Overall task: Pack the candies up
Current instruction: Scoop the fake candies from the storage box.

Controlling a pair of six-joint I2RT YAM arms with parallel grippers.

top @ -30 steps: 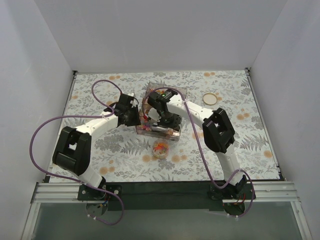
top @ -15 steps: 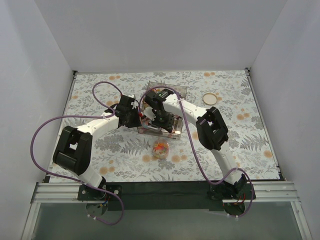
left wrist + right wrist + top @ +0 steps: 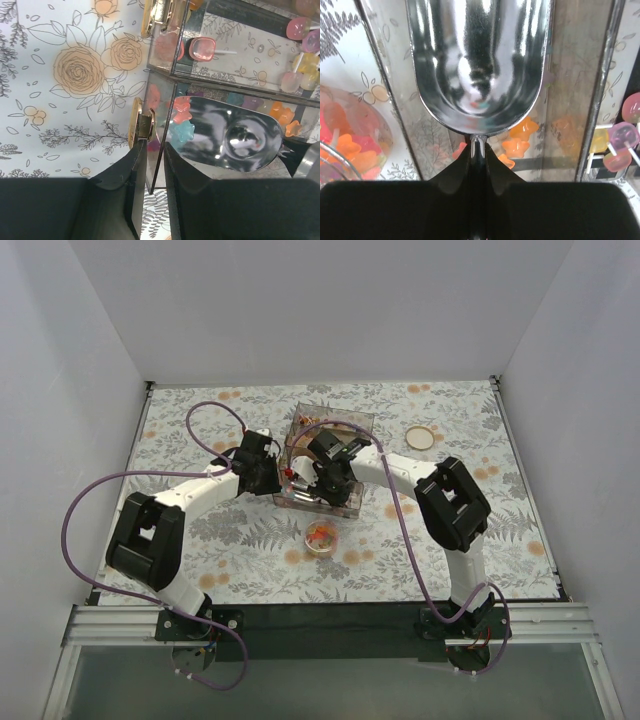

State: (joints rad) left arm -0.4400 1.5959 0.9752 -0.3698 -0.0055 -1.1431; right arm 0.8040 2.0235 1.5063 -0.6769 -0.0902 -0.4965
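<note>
A clear acrylic box (image 3: 338, 424) stands mid-table, with star-shaped candies (image 3: 182, 121) in orange, pink and teal inside. My left gripper (image 3: 274, 476) is at the box's left side. In the left wrist view it (image 3: 155, 150) is shut on the thin clear side wall (image 3: 161, 145) of the box. My right gripper (image 3: 331, 480) reaches into the box and is shut on the handle of a shiny metal scoop (image 3: 479, 65). The scoop's bowl is empty, and orange star candies (image 3: 521, 144) lie below it.
A small round clear tub (image 3: 321, 536) of candies stands just in front of the box and shows again as the tub (image 3: 347, 147) in the right wrist view. Its round lid (image 3: 421, 437) lies at the back right. Lollipops (image 3: 620, 142) fill a neighbouring compartment. Purple cables loop over both arms.
The right arm's elbow has swung out to the right and the scoop has turned inside the box. The left gripper has closed a little on the side wall.
</note>
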